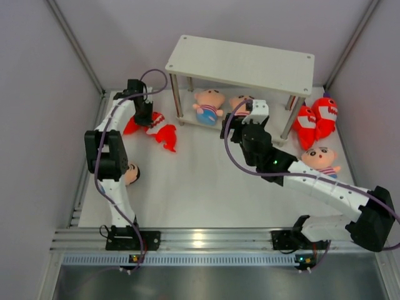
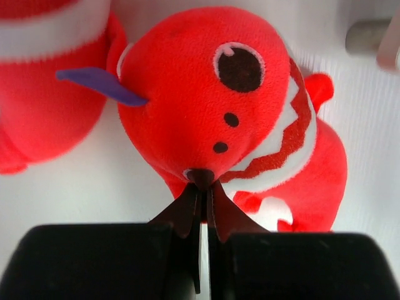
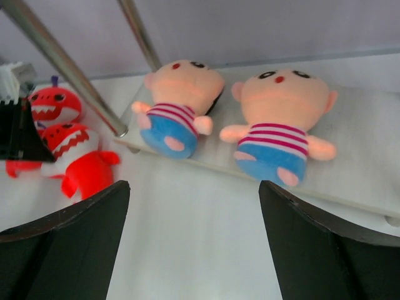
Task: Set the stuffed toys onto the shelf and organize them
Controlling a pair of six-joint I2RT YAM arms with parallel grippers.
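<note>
Two kinds of surface are showing: soft plush, and hard board with metal. We are reading the shelf as two flat white rectangular boards on thin round silver legs. The sharks are rounded red plush with white zigzag mouths and dark round eyes. The boys are peach plush with big round heads, striped shirts and blue shorts.

The left wrist view is showing what the top view is hiding. The left gripper is clamped tight, its dark tips meeting on the snout of one shark. That shark is lying on the white table, just beside a second one, and a purple tab is sticking out of its head.

The right wrist view is showing the right gripper with its jaws spread wide and holding nothing. It is facing the lower board, where two boys are lying face up, side by side and apart. In the top view the right gripper is covering part of one of them.

From the top view we are counting four sharks: two at the left by the left gripper, and two touching each other right of the shelf. We are counting four boys: two on the lower board, one on the table at the right, and one partly hidden under the left arm.
</note>
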